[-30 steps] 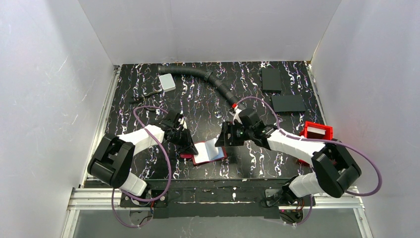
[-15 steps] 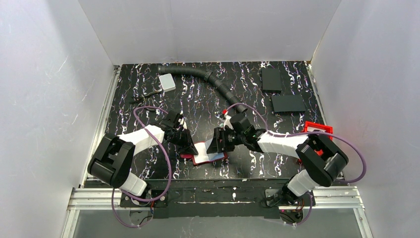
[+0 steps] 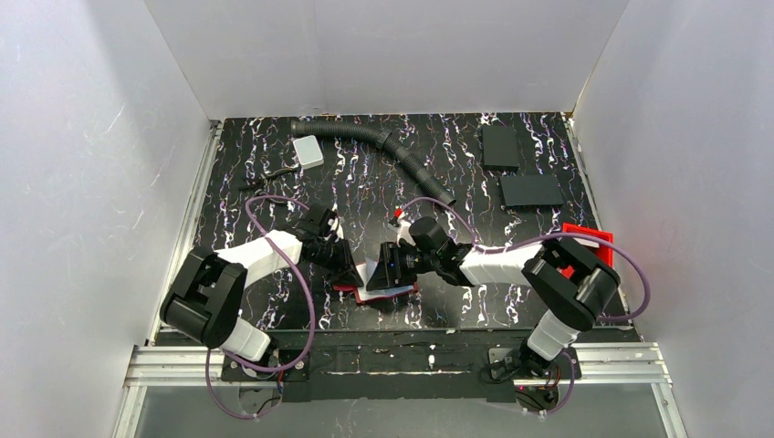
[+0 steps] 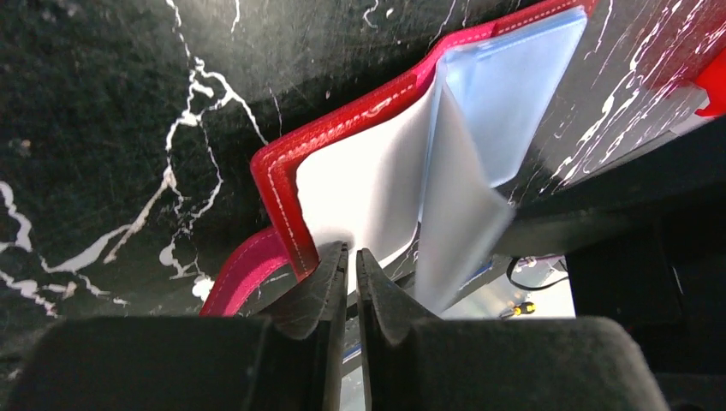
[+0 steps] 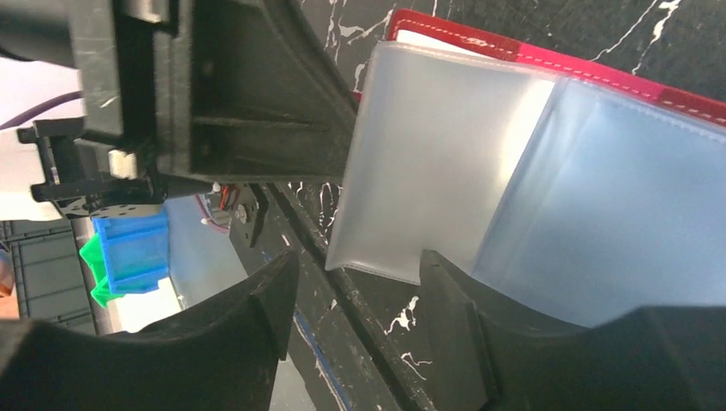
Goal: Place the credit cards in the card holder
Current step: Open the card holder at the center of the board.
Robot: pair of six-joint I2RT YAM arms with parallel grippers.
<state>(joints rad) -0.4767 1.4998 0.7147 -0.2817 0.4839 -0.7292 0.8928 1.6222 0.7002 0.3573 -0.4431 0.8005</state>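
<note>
surface [image 3: 365, 182]: black with white marbling, fills the middle of the top view, everything sits on it

hose [image 3: 383, 141]: black ribbed one, curves from the upper left of the surface down toward the middle

black slabs [image 3: 500, 146]: two flat ones in the upper right, near each other but not touching

red bin [image 3: 591, 234]: right edge of the surface, mostly hidden behind the right arm

left end effector [image 4: 351, 257]: lower middle of the top view. Fingers are nearly together, just a sliver between them, pinching the near edge of the card holder where the red cover meets the white inner leaf

right end effector [image 5: 358, 265]: just right of the left one, over the open card holder. Jaws are clearly apart with the bottom edge of a clear sleeve at the gap, and they're not clamped on anything as far as I can see

card holder [image 4: 274, 175]: red, lying open on the surface at lower centre, right between the two end effectors

clear sleeve [image 5: 437, 163]: frosted plastic leaf fanned up out of the card holder

credit cards [image 3: 308, 151]: pale grey-white rectangle in the upper left, just beside the hose's end; can't tell how many
</note>
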